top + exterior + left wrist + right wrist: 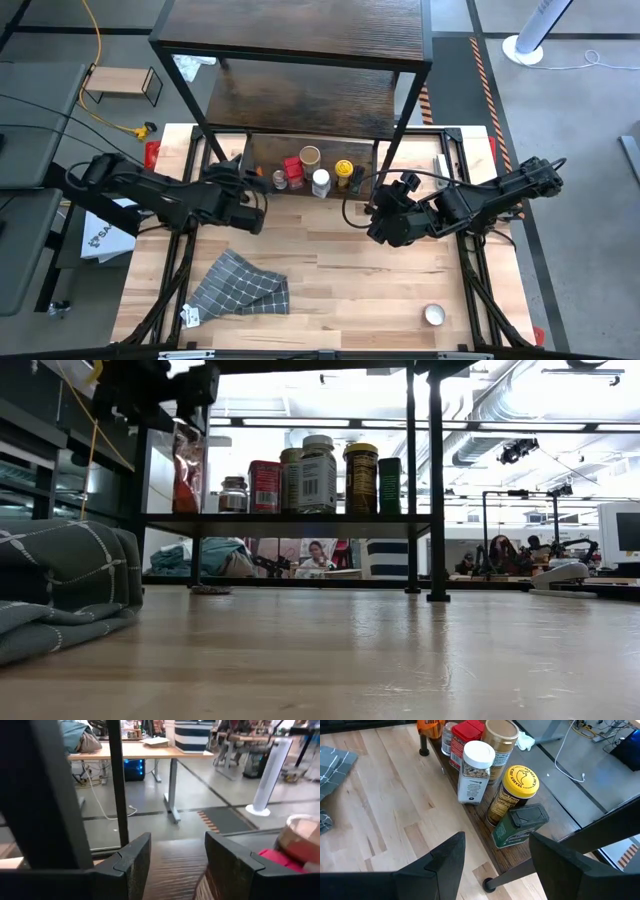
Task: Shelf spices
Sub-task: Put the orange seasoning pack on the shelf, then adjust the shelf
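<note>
The shelf [300,50] stands at the table's far side. On its lowest board [547,802] stand the spices in a row: a small jar [279,180], a red tin [293,170], a tan-lidded jar [310,157], a white-lidded jar [476,770], a yellow-lidded jar [516,790] and a dark green tin [519,824]. A clear bottle with orange-red contents [186,470] stands at the row's left end. A small round tin [434,315] sits on the table at the near right. My left gripper [175,847] is open at the board's left end, nothing between its fingers. My right gripper [497,845] hangs open over the table, before the row's right end.
A grey checked cloth [240,285] lies crumpled at the table's near left. The shelf's black posts [424,742] stand on the table beside the row. A small light-wood stand [125,80] sits on the floor at the far left. Bare wood lies between the arms.
</note>
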